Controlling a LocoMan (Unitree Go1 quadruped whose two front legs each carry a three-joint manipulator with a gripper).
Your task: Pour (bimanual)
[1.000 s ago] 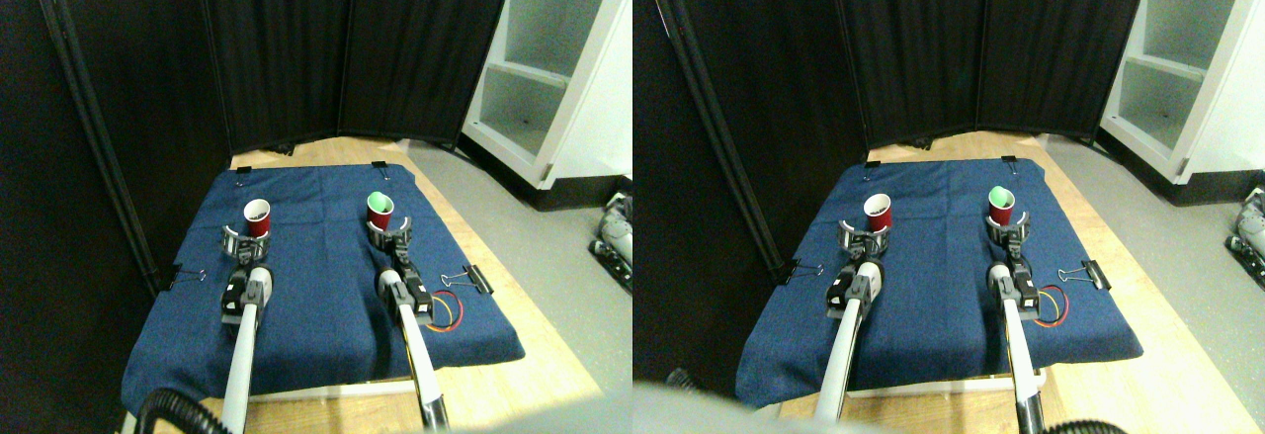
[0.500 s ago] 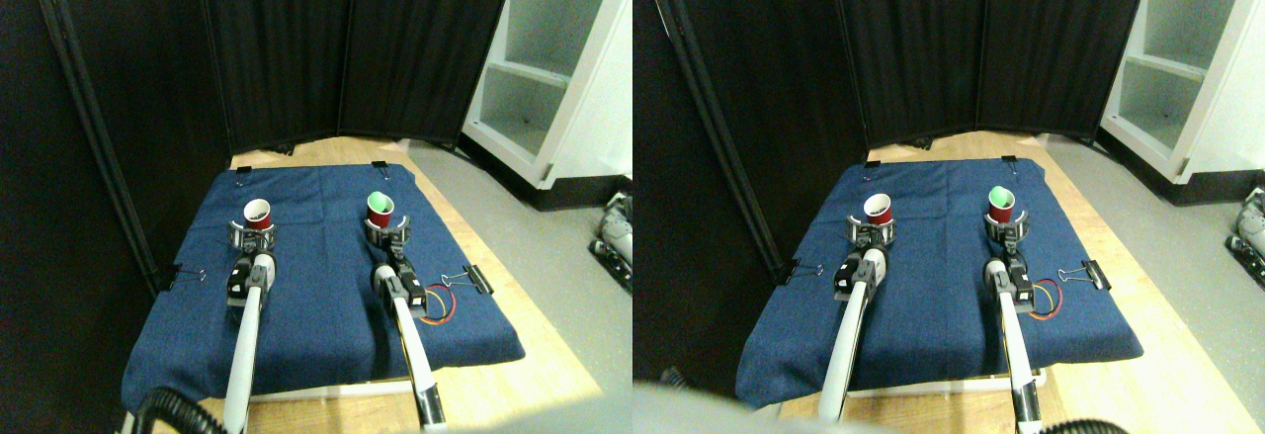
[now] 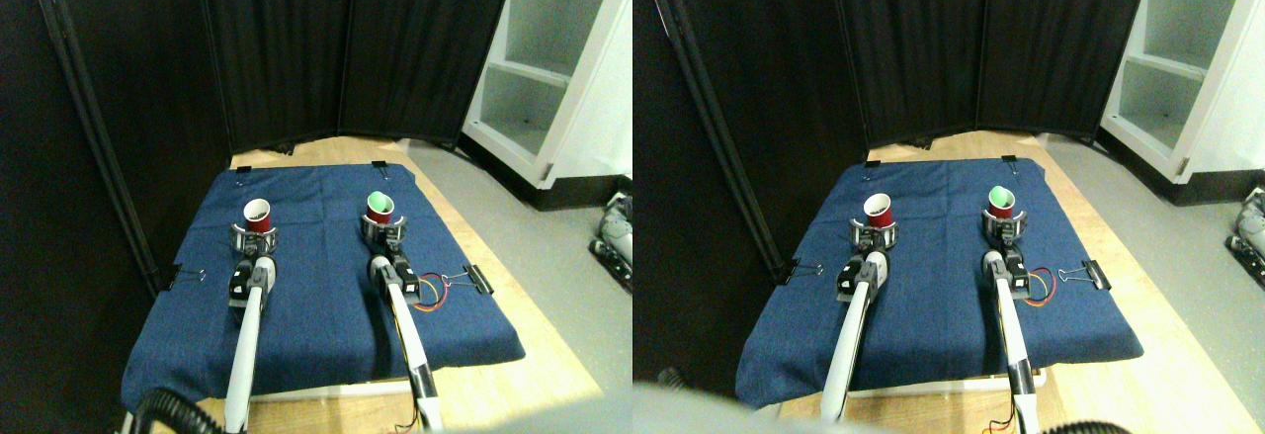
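1. Two cups are stood upright on the blue cloth (image 3: 326, 296) that covers the counter. Each one is set right at the tip of a tool, on its far side.
2. The red cup with the white inside (image 3: 257, 215) is ringed by the left tool (image 3: 253, 239). The red cup with the green inside (image 3: 379, 208) is ringed by the right tool (image 3: 379, 231).
3. It cannot be told whether either tool is clenched on its cup or only set around it.
4. The cups are kept well apart, so one must be carried sideways to the other before pouring, it is judged.
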